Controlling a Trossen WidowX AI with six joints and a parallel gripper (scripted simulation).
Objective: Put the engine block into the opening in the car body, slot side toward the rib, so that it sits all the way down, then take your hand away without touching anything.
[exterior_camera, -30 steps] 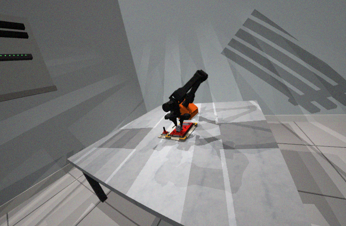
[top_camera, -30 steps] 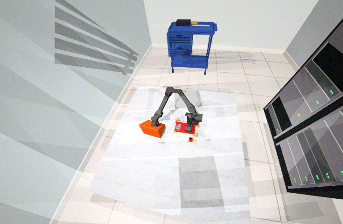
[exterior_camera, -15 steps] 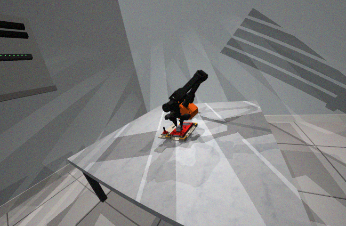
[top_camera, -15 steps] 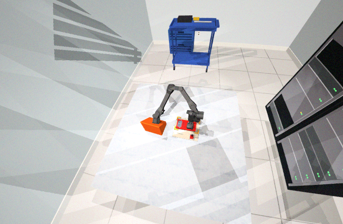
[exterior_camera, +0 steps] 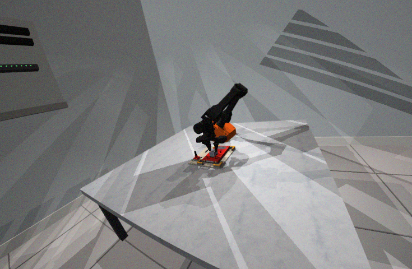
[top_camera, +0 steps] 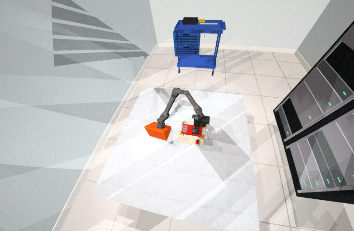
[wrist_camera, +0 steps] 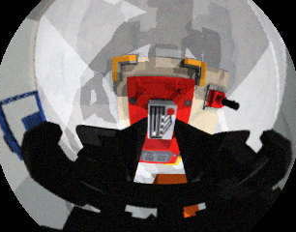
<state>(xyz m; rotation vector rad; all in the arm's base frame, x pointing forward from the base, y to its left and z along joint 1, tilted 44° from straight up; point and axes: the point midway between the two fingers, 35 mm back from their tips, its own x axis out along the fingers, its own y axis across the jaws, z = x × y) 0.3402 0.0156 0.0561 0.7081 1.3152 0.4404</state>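
Note:
The red car body (top_camera: 188, 133) (exterior_camera: 224, 150) (wrist_camera: 161, 84) lies flat, with a grey panel (wrist_camera: 155, 156) at the end nearer the arm's base. The grey engine block (exterior_camera: 212, 153) (wrist_camera: 155, 127) is over the middle of the body's far half, its slotted face and a red dot up in the wrist view. My gripper (top_camera: 195, 131) (exterior_camera: 213, 151) (wrist_camera: 161, 121) points down and is shut on the engine block, one black finger on each side. The block's top stands above the body in the exterior view. Its lower part, the opening and the rib are hidden; I cannot tell how deep it sits.
A beige board (top_camera: 186, 139) (wrist_camera: 121, 113) with yellow corner brackets (wrist_camera: 124, 61) (wrist_camera: 201, 72) lies under the body. A red piece with a black lever (top_camera: 197, 141) (exterior_camera: 196, 157) (wrist_camera: 217, 99) stands beside it. The arm's orange base (top_camera: 156, 133) (exterior_camera: 226, 131) (wrist_camera: 170, 179) is close by.

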